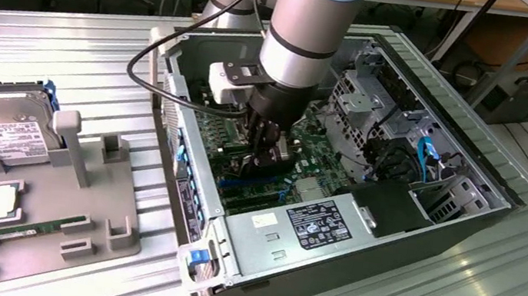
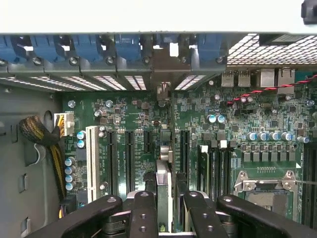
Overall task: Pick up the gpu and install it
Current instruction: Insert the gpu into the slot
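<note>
Ribbed bare-metal table (image 1: pixel 70 51), matt grey metal case (image 1: pixel 258 267), glossy green motherboard (image 2: pixel 143 119), matt black plastic pincer (image 2: pixel 163 215), matt grey plastic tray (image 1: pixel 79 207), shiny metal hard drive (image 1: pixel 0 128)

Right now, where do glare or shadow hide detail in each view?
Exterior view: the ribbed metal table glares at the exterior view's right, and the gripper is dark inside the shaded computer case. Wrist view: the case's rim is blown out white, while the motherboard is evenly lit.
</note>
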